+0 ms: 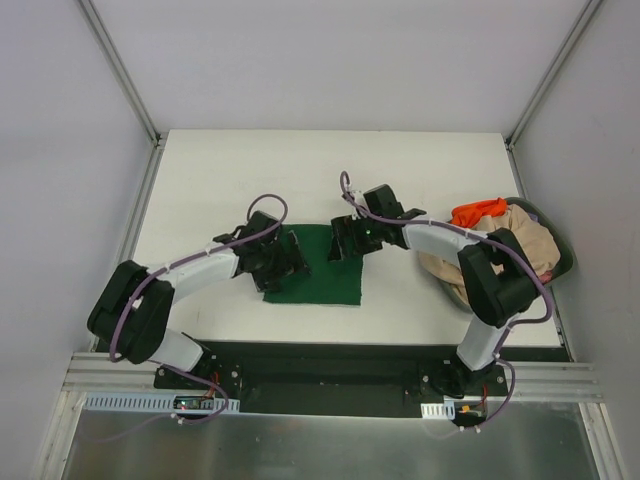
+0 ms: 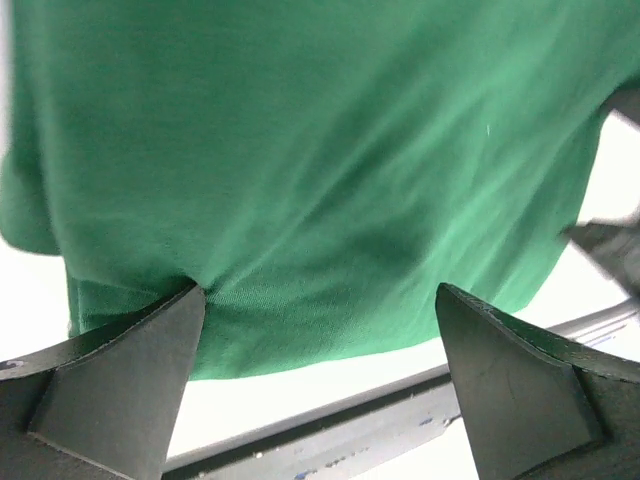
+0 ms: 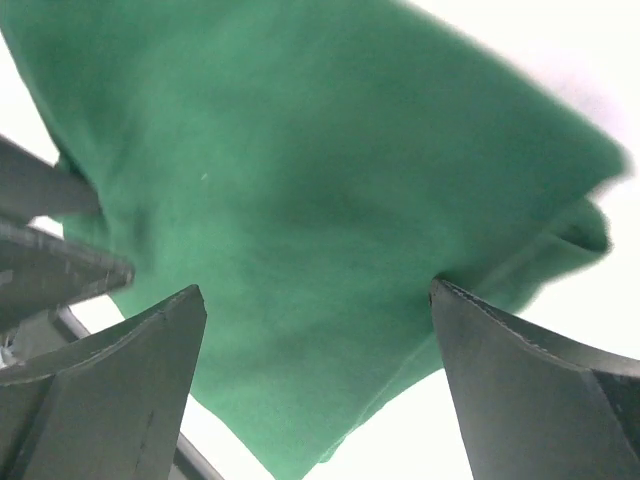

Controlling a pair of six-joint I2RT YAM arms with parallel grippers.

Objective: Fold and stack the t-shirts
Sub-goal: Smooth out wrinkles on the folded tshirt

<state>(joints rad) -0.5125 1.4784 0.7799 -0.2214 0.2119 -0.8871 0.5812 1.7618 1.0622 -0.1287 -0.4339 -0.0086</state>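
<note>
Green t-shirt (image 1: 320, 268) lies flat mid-tabletop (image 1: 230, 180); other t-shirts (image 1: 515, 235) heaped at 3 o'clock. Left claw (image 1: 290, 255) and right claw (image 1: 345, 240) gape empty over it — likely soft, limp cloth, best pinched at corners.

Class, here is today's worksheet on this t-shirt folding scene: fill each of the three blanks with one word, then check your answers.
1. The folded t-shirt lying on the table is dark ____.
2. Near it, the left gripper and the right gripper both have their jaws ____.
3. The basket holding the orange t-shirt and the beige t-shirt sits on the table's ____ side.
Missing words: green; open; right.
</note>
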